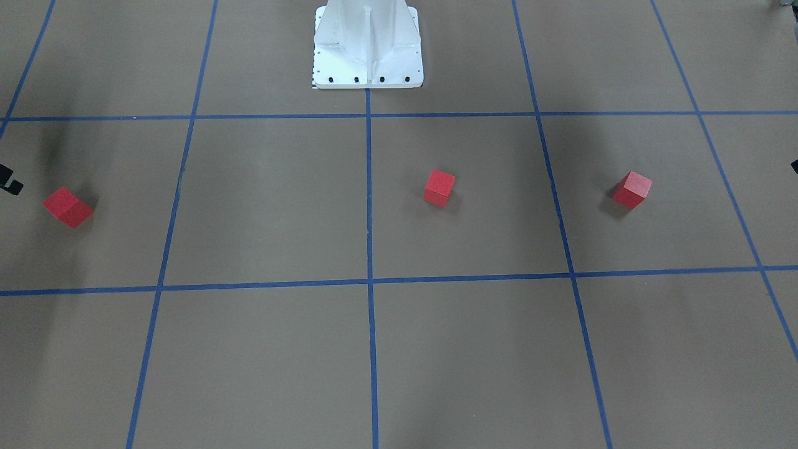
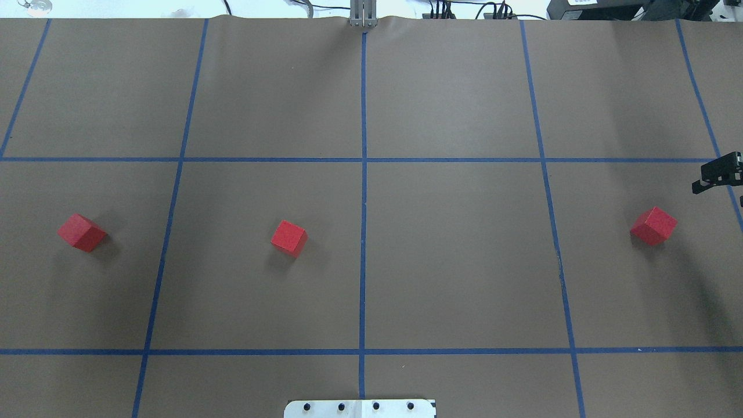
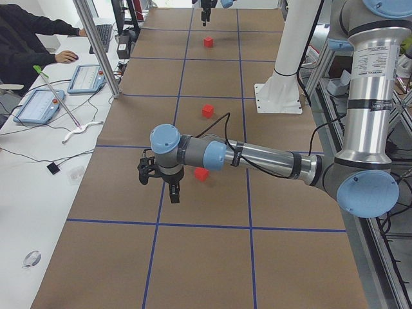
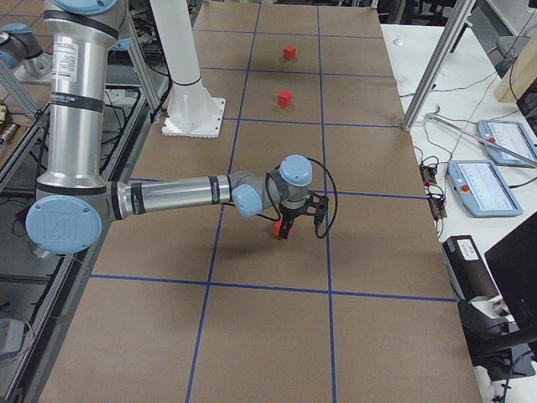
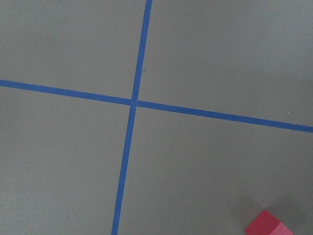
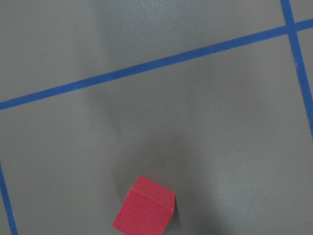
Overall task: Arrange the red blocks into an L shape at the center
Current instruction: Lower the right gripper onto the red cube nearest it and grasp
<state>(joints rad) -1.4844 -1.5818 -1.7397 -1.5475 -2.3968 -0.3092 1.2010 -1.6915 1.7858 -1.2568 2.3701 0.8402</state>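
Middle block (image 2: 289, 238): matte red cube, flat on one face, rotated, sitting near center (image 2: 406, 249) at its 9 o'clock. Left block (image 2: 82, 232): same look, farther out at your 9. Right block (image 2: 653, 226): at 3 o'clock, well apart. None touching.

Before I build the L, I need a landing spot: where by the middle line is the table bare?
The square on the robot's right of the middle line is bare, as are the far squares. The square on its left holds the middle block; the left block and right block lie in the outer squares.
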